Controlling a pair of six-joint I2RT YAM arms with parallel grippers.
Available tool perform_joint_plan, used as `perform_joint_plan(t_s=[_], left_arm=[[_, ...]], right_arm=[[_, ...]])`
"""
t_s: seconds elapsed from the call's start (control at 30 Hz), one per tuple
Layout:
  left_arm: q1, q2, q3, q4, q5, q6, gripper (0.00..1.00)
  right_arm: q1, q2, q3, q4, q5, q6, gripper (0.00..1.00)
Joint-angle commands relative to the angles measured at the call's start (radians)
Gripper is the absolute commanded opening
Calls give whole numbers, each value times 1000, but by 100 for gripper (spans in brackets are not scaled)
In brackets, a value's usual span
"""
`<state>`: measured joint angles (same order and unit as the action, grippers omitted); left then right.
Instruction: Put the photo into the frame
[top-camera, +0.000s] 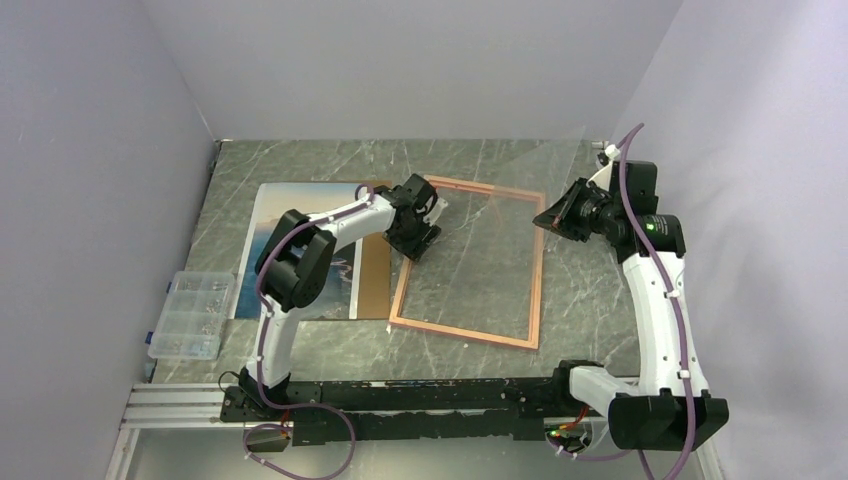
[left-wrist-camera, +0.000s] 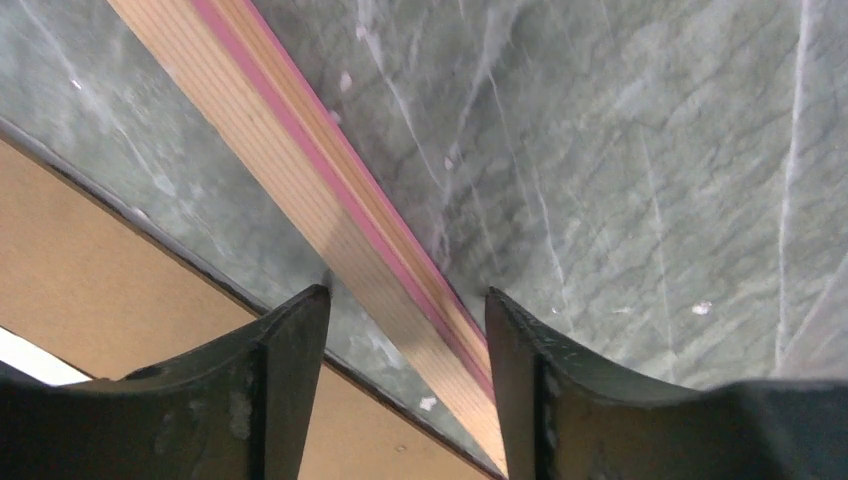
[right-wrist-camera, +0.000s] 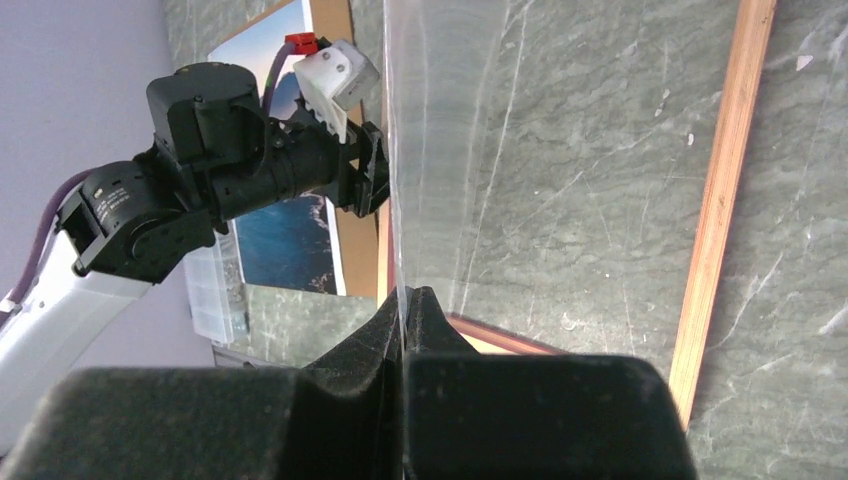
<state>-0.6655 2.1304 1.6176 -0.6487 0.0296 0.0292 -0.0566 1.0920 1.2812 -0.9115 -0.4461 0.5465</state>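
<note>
The frame (top-camera: 460, 335) lies flat in the middle of the marble tabletop (top-camera: 580, 300), wood-brown side up, with a thin pink strip running along its rail in the left wrist view (left-wrist-camera: 300, 150). Bare marble shows inside its border.

The left claw (top-camera: 418, 245) is down at the frame's left rail, toward the far corner. Its jaws stand about half apart and straddle the rail (left-wrist-camera: 408, 300), one finger (left-wrist-camera: 290, 340) outside the frame and the other inside it. The rail runs at a slant through the gap and passes under the inner finger. I cannot tell whether either pad presses on the wood.

The right claw (top-camera: 545, 222) hangs just past the frame's right rail, near the far corner. Its jaws are pressed together (right-wrist-camera: 403, 300) on the edge of a clear pane (right-wrist-camera: 440, 150). The pane is lifted off the frame and stands tilted over the frame's far half, a faint sheen in the overhead view (top-camera: 510, 190). Through it the right wrist camera sees the marble and the frame's rail (right-wrist-camera: 720, 200).

The photo (top-camera: 280, 198) lies picture side up to the left of the frame, not in it, and the left arm crosses over its middle. Its blue sea shows past the left arm in the right wrist view (right-wrist-camera: 285, 235). A brown backing board (top-camera: 375, 280) sticks out from under the photo's edge nearest the frame, just beside the left rail with a strip of marble between them (left-wrist-camera: 90, 270).

A clear plastic compartment box (top-camera: 190, 315) sits well to the left of the frame, beyond the photo's near corner.
</note>
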Motion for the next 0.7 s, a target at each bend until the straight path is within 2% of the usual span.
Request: perform_joint_plan(t_s=[0.0, 0.07, 0.13, 0.27, 0.33, 0.53, 0.6, 0.67], left_arm=[[9, -89, 37, -102, 43, -9, 73], [31, -123, 84, -133, 56, -22, 88], [64, -159, 132, -161, 81, -42, 95], [164, -218, 241, -228, 144, -97, 95], [226, -246, 268, -248, 171, -115, 95], [369, -319, 220, -225, 168, -113, 95], [405, -336, 183, -213, 162, -115, 95], [413, -345, 140, -205, 153, -107, 95]], right_arm=[[31, 12, 22, 60, 41, 9, 0], [49, 33, 53, 45, 70, 5, 0], [90, 61, 103, 19, 107, 2, 0], [233, 129, 247, -18, 228, 34, 0], [302, 175, 318, -23, 238, 53, 0], [382, 262, 473, 11, 51, 100, 0], [373, 248, 459, 18, 36, 92, 0], [344, 223, 377, 59, -7, 101, 0]])
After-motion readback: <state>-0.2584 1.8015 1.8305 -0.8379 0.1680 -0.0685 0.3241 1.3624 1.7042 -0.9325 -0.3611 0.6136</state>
